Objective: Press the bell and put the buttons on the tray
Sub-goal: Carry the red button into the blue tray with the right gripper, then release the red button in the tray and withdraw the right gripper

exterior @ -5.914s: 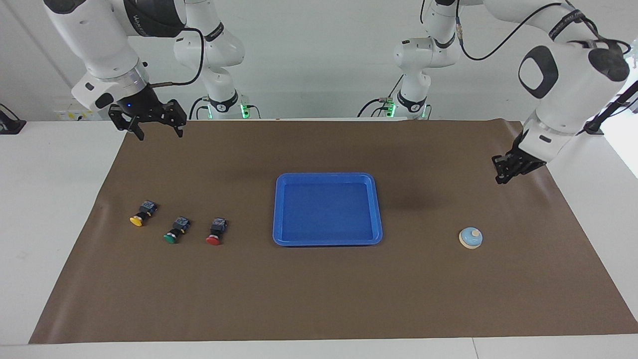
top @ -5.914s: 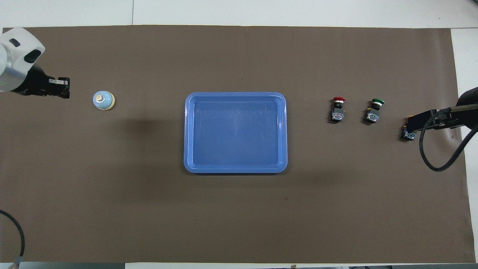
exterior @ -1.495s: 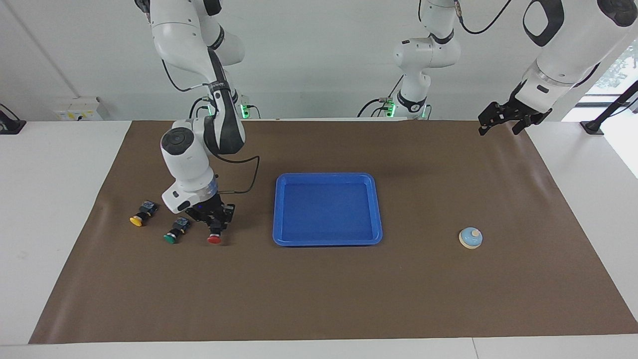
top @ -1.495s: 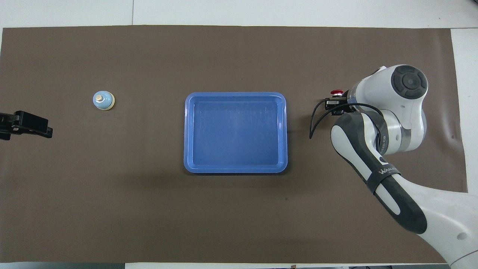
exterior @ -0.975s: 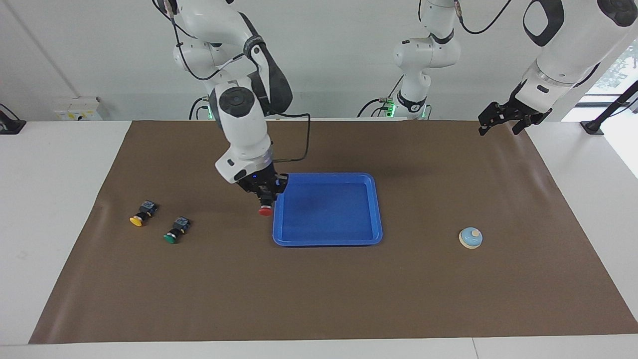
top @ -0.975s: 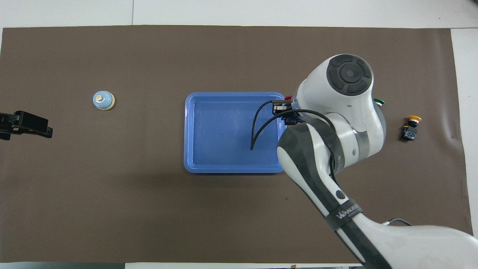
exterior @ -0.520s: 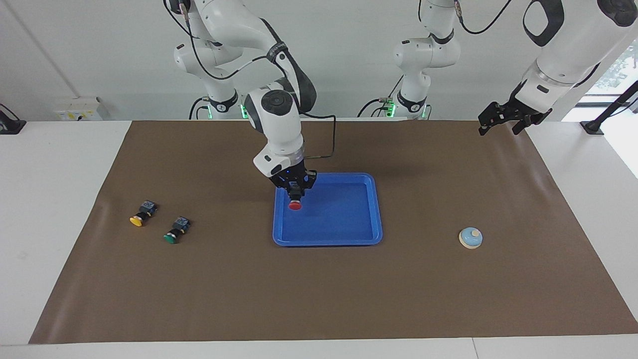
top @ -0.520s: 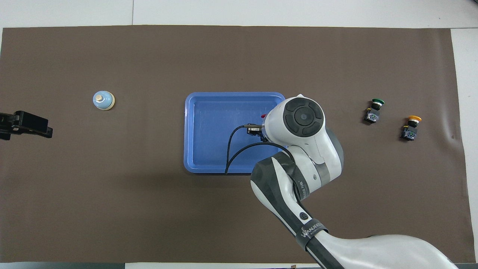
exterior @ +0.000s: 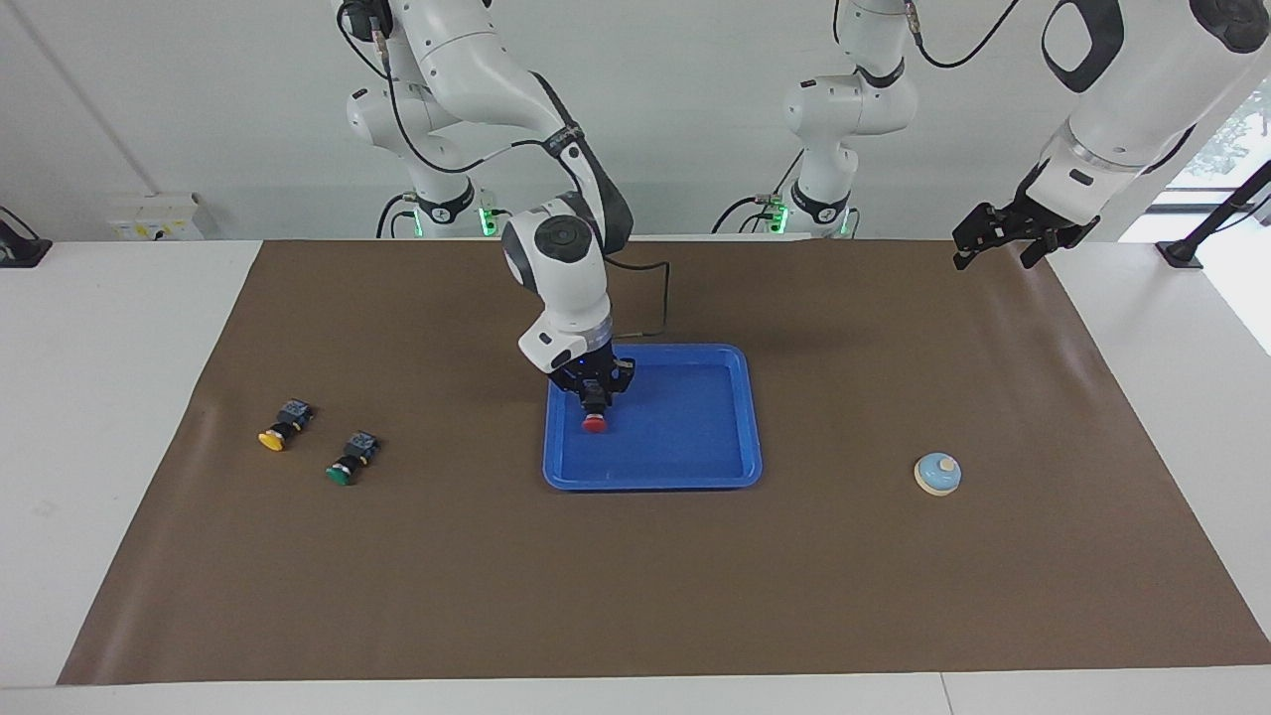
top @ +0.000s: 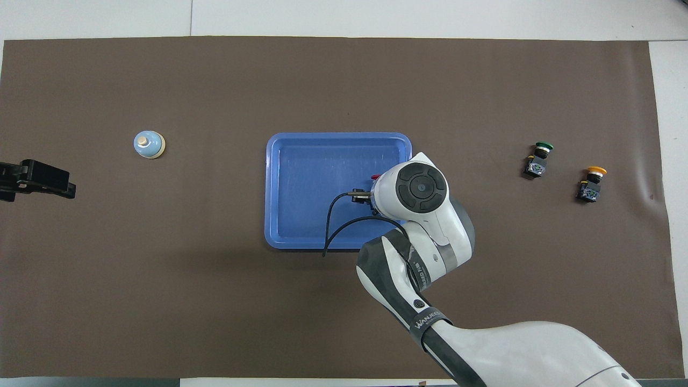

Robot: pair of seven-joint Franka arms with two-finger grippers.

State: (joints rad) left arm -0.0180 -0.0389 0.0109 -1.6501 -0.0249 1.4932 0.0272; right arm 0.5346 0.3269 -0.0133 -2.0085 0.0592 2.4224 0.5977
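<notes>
Right hand (exterior: 594,395) clamped on red button (exterior: 594,423), low over blue tray (exterior: 695,479); next: release; left hand (exterior: 1003,234) waits, fingers apart.

One word can be read: on the right arm (top: 430,301), a dark band (top: 427,321) around the link near the elbow carries white capitals that look like "WANJEE", the end of the word curving out of sight. Nothing else is legible.

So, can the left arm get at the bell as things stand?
Probably yes: the left end effector waits in the air at that end of the table, and nothing stands around the bell.
</notes>
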